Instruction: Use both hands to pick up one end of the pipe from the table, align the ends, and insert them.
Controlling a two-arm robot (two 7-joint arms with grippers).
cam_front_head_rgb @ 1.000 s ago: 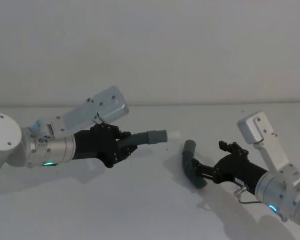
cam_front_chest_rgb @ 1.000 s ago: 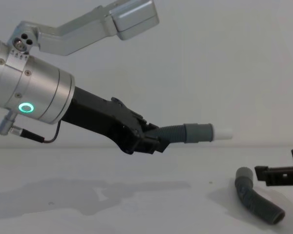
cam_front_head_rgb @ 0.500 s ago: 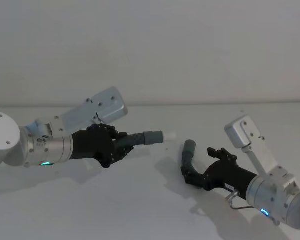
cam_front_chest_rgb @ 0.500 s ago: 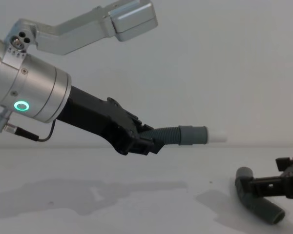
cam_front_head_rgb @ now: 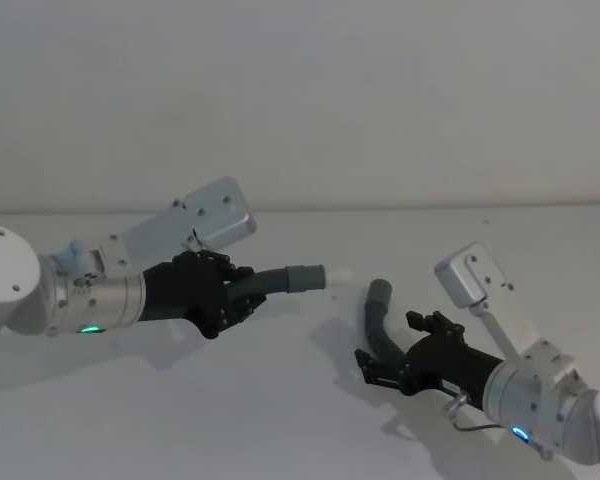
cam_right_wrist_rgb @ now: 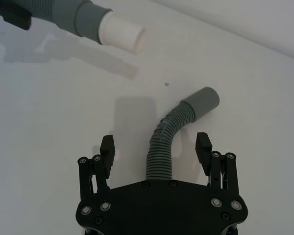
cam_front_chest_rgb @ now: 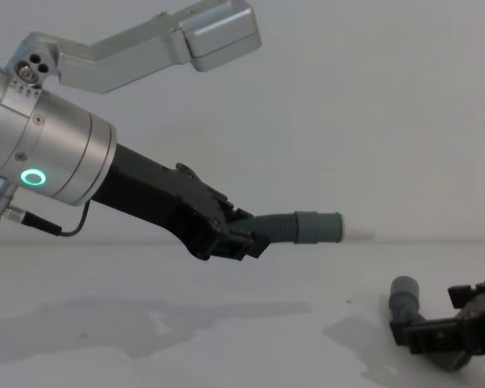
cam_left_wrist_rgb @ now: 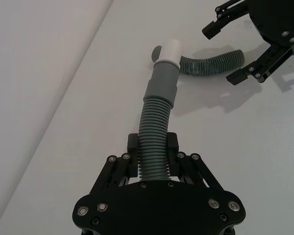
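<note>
While the left gripper (cam_front_head_rgb: 242, 295) hangs above the table (cam_front_head_rgb: 280, 400) with its fingers pinching the ribbed body of the pipe (cam_left_wrist_rgb: 154, 132), the white-tipped end (cam_front_head_rgb: 313, 274) sticks out nearly level, its long axis running toward the robot's right. Farther right, the plain grey end (cam_right_wrist_rgb: 202, 101) lies low on the table, and its stretch of pipe curves back toward the robot. The right gripper (cam_front_head_rgb: 388, 342) straddles that stretch, with a finger spread on either side and neither touching it.
</note>
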